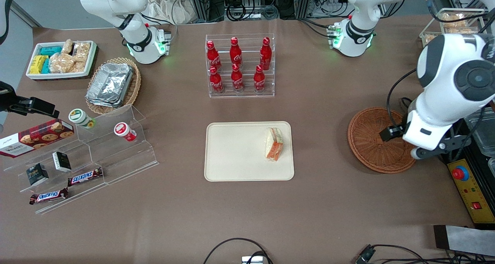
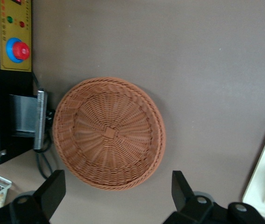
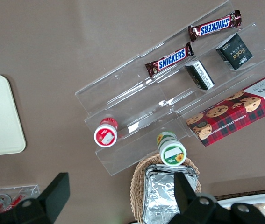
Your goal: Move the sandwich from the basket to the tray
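Now gripper (image 2: 113, 198) wide open above basket (image 2: 109, 133) — sandwich (image 1: 273, 144) on tray (image 1: 236, 152)

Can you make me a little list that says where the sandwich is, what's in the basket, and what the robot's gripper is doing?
sandwich: triangular wrapped sandwich wedge with orange and green filling, lying on the tray
tray: flat cream-beige rectangular plastic tray, sandwich near the end closest to the basket
basket: round reddish-brown woven wicker basket, nothing in it
gripper: left arm's gripper, above the basket, open, holding nothing
task state: sandwich already out of the basket and on the tray
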You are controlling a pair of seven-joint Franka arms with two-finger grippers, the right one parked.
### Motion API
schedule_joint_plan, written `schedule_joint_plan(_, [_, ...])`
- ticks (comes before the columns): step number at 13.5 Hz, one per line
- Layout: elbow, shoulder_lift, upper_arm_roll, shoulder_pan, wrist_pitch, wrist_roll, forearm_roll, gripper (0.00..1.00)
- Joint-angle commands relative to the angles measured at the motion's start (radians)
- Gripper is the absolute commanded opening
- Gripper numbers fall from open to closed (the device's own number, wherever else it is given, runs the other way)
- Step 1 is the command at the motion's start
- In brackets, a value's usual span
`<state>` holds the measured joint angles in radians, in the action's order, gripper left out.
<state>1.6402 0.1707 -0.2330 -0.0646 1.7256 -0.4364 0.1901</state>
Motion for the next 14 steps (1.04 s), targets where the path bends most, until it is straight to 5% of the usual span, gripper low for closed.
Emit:
schedule_joint_plan(1, [0.075, -0.106, 0.104, 0.063, -0.007, 0.092, -0.047, 1.0])
schedule_joint_plan(14, [0.011, -0.266, 0.205, 0.066, -0.207, 0.347, -0.115, 1.0])
